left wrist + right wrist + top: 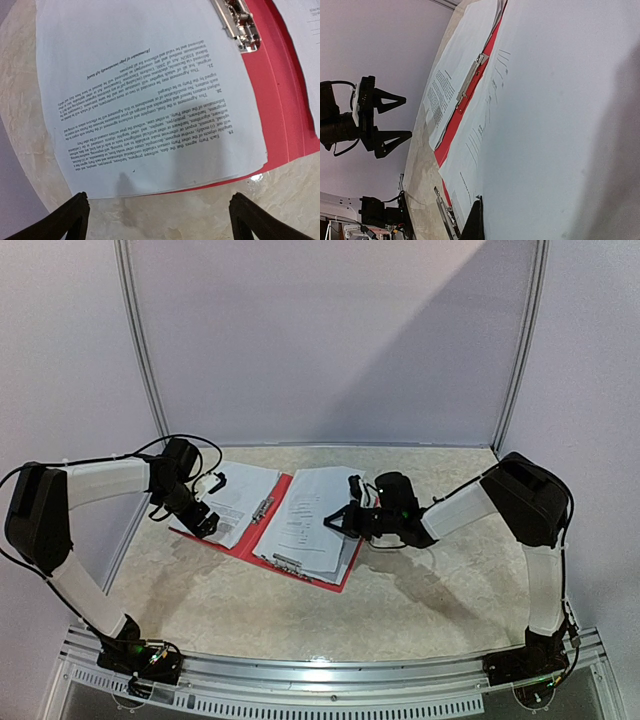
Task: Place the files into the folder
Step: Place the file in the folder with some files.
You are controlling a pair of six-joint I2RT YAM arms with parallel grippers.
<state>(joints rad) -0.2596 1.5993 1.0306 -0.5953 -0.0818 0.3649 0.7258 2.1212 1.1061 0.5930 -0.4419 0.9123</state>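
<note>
A: What does the flat red plastic folder (295, 90) hold?
B: Open on the table (420, 590), it has white printed paper sheets (240, 498) on both halves.
A: Grippers?
B: Left gripper (159, 200) spread wide, just off the left sheets' near edge; right gripper (338, 520) at the right stack, grip unclear.

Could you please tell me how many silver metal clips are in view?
2. One clip lies along the middle of the open red folder, beside the left paper stack; the other clip sits at the near edge of the right stack. Sheets may hide more.
</note>
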